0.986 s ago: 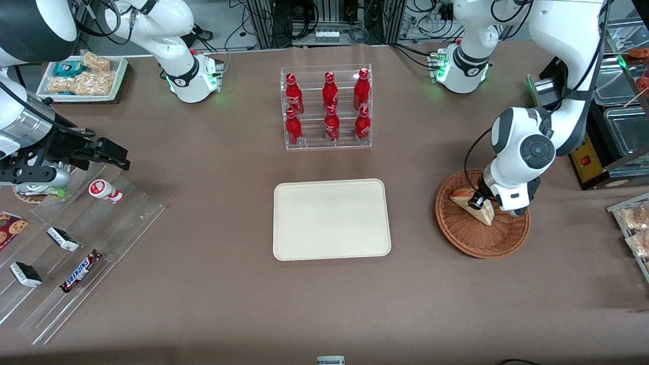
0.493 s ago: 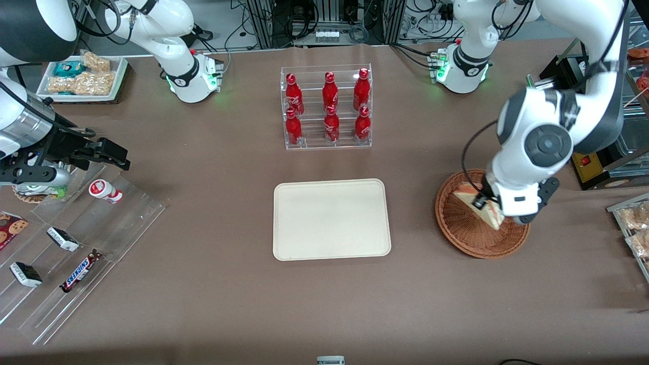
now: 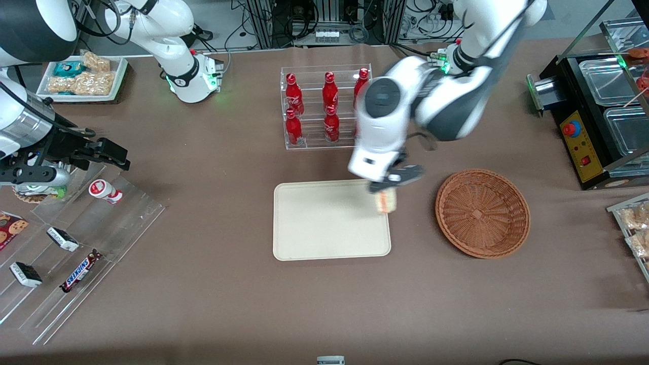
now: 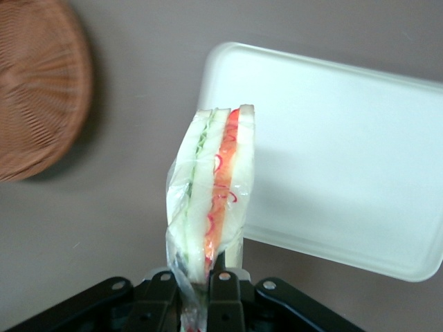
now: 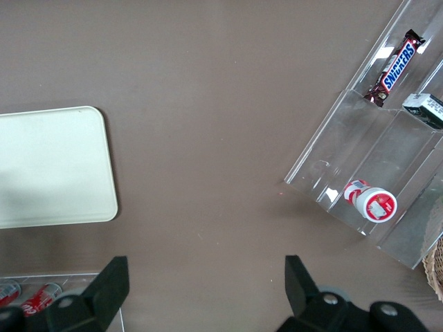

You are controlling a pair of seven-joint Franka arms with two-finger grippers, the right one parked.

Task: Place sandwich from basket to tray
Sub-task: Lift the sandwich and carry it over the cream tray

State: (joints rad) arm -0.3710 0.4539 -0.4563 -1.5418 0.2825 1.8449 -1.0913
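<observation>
The clear-wrapped sandwich [image 3: 385, 201] [image 4: 211, 187], a pale wedge with green and red-orange filling, hangs in the air over the cream tray's [image 3: 324, 223] [image 4: 346, 159] corner nearest the basket. My left gripper [image 3: 388, 185] [image 4: 196, 294] is shut on the sandwich's narrow end, above the tray's edge. The round wicker basket [image 3: 481, 213] [image 4: 34, 83] sits on the table beside the tray, toward the working arm's end, with nothing in it.
A clear rack of red cola bottles [image 3: 327, 106] stands farther from the front camera than the tray, partly covered by my arm. Clear acrylic shelves with snacks [image 3: 76, 253] lie toward the parked arm's end. A black machine [image 3: 588, 126] stands beside the basket.
My gripper has lifted the sandwich out of the basket and carried it sideways to the tray's near corner. The basket now holds nothing.
</observation>
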